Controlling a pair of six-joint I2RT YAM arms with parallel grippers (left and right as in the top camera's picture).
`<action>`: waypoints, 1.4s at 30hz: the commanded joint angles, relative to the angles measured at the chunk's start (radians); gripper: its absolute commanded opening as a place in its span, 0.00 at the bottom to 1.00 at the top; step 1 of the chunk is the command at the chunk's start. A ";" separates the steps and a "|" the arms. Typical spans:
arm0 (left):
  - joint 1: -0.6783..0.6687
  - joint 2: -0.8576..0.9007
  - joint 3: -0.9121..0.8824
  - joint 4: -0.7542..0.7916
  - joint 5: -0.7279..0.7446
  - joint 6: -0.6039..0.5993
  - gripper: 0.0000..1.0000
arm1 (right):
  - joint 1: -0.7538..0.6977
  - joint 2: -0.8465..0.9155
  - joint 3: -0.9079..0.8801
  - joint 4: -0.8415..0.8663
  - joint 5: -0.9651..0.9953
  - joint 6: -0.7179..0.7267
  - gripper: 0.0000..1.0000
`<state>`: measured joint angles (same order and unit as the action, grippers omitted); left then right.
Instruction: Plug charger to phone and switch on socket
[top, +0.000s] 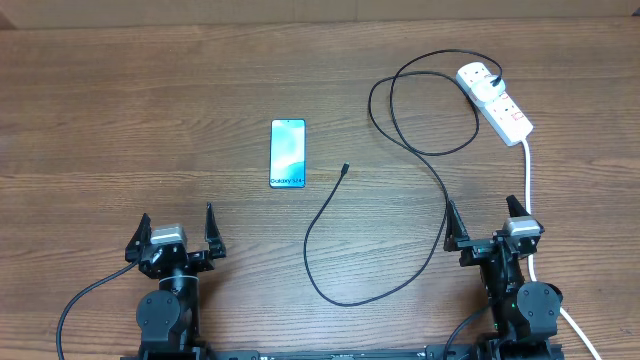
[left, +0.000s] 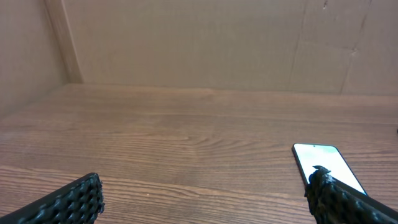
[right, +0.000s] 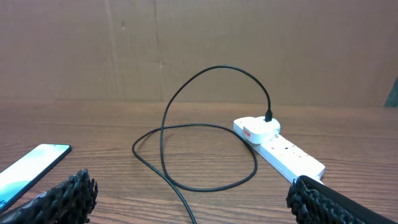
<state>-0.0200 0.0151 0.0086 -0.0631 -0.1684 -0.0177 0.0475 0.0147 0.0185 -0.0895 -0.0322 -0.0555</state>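
The phone lies flat on the wooden table with its blue-teal screen lit; it also shows in the left wrist view, phone, and at the left edge of the right wrist view, phone. The charger is a thin black cable that loops across the table; its small tip lies right of the phone, its black plug sits in the white socket at the far right. My left gripper and right gripper stand open near the front edge, holding nothing.
A thick white cord runs from the socket down past the right arm to the front edge. A brown cardboard wall stands behind the table. Bare wood lies between the left gripper and the phone.
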 joint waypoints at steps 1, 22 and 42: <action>-0.008 -0.010 -0.003 0.000 0.004 0.022 1.00 | 0.006 -0.011 -0.010 0.005 0.013 0.002 1.00; -0.008 -0.010 -0.003 0.209 0.287 -0.148 1.00 | 0.006 -0.011 -0.010 0.005 0.013 0.002 1.00; -0.008 0.473 0.784 -0.151 0.352 -0.112 1.00 | 0.006 -0.011 -0.010 0.005 0.013 0.002 1.00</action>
<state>-0.0200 0.2951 0.5110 0.0566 0.1974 -0.1501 0.0475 0.0128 0.0185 -0.0898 -0.0330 -0.0555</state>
